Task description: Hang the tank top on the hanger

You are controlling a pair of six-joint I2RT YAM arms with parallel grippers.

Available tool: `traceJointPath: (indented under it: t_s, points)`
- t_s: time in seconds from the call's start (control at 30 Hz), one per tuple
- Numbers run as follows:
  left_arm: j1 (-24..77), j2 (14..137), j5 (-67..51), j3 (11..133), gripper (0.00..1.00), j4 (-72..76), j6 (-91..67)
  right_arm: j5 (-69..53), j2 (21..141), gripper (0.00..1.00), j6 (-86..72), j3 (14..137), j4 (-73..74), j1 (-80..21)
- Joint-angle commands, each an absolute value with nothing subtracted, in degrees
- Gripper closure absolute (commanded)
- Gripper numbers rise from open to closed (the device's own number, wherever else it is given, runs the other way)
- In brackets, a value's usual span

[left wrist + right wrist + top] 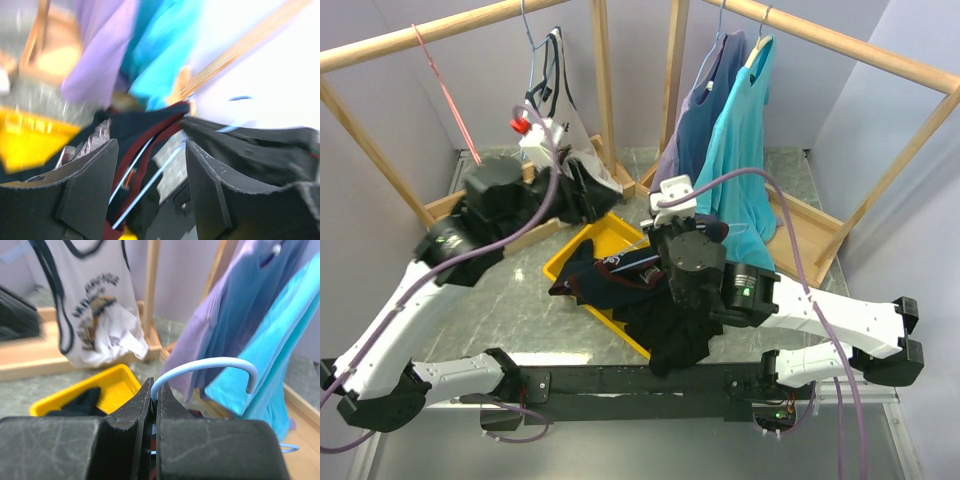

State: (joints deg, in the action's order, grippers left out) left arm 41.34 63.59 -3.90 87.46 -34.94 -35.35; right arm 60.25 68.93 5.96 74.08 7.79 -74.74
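My right gripper is pinched tight on the neck of the hanger, a thin, smooth, light-blue wire with a curved hook. My left gripper stands apart. The wire and a red-trimmed edge of the tank top lie beyond its fingers, unclamped. The top is dark, limp cloth, bunched under my right gripper over the yellow tray. With nothing pinning it, I judge the slack cloth could slide off the slick wire, or the wire could twist in my narrow pinch.
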Motion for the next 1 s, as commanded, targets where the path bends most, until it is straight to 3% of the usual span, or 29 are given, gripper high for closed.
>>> traceJointPath:
  t_s: [0.0,0.2,0.6,0.97]
  points:
    - [41.0,62.1,-7.2,95.4,0.39,-34.6,-27.9,56.2,66.6,1.0,8.4,82.4,7.3,-73.4]
    - [40.9,62.4,-9.6,104.3,0.43,-41.2,-21.5,50.6,67.4,1.0,5.9,91.3,13.1,-72.2]
    - [41.0,63.2,-15.1,114.2,0.41,-43.8,-15.0,50.2,69.9,1.0,14.8,113.4,15.8,-72.0]
    - [41.0,59.7,-25.0,106.8,0.47,-53.1,-7.2,48.3,63.3,1.0,5.5,95.1,16.3,-69.1]
